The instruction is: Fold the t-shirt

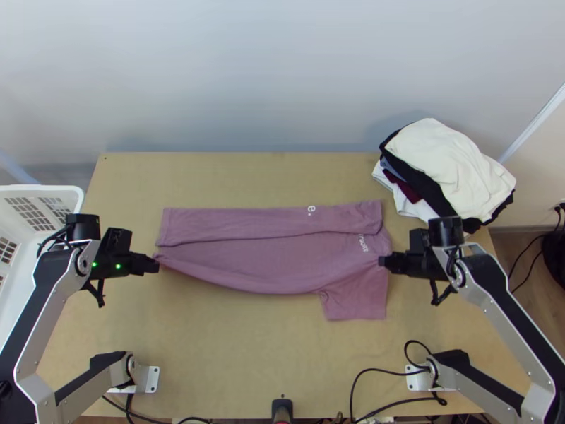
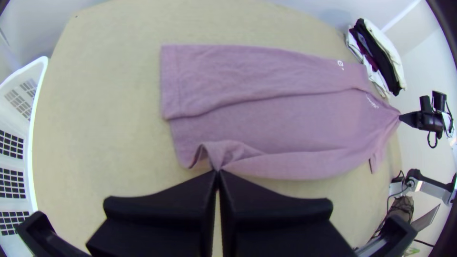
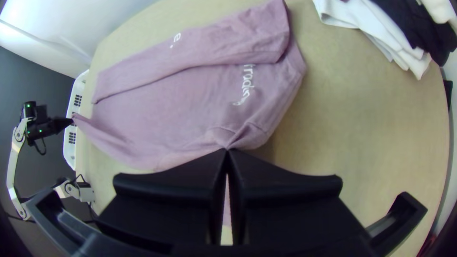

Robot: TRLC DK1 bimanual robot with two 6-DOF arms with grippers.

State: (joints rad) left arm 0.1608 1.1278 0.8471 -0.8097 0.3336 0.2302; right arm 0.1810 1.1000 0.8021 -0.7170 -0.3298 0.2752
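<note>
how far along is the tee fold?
Done: far side of the t-shirt, folded inward. In hand: near side, pinched by the left gripper at the hem, right gripper near the shoulder. Remaining: near side and its sleeve over, then probably a crosswise fold.

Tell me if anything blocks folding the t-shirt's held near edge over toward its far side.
Nothing visible does: only the t-shirt itself lies between. The clothes pile sits off to the right.
</note>
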